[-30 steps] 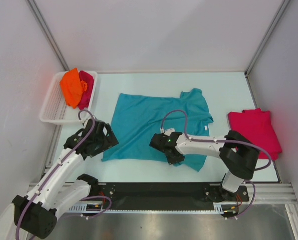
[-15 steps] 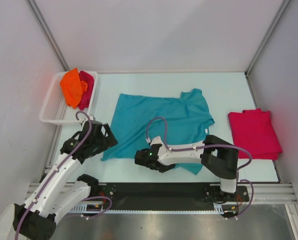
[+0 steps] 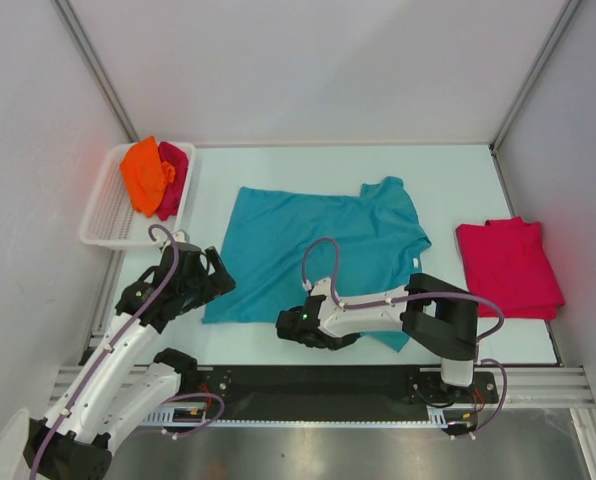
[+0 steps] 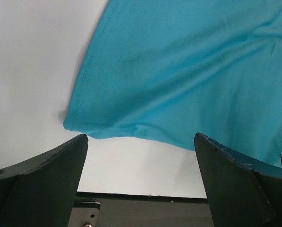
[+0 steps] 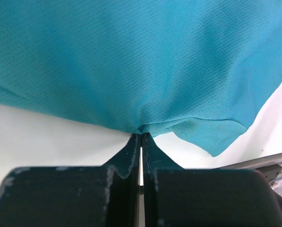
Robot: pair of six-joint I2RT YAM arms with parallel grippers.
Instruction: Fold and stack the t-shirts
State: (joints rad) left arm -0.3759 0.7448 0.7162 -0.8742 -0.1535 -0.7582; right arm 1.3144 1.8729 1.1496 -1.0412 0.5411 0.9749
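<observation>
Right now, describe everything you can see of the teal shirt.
The teal shirt is a plain short-sleeved tee of fine knit, lying spread and mildly wrinkled on the white table, neck toward the right, hem stitched along the left. The right gripper is shut on its near edge, bunching the cloth there. The left gripper stands open by its near-left corner, not gripping it.

Teal shirt plain, fine mesh weave up close. Orange shirt and crimson shirt, both plain, against the white slatted basket. Far-right shirt crimson-pink too. Bench pale, faintly minty. Left hand and right hand near black.
</observation>
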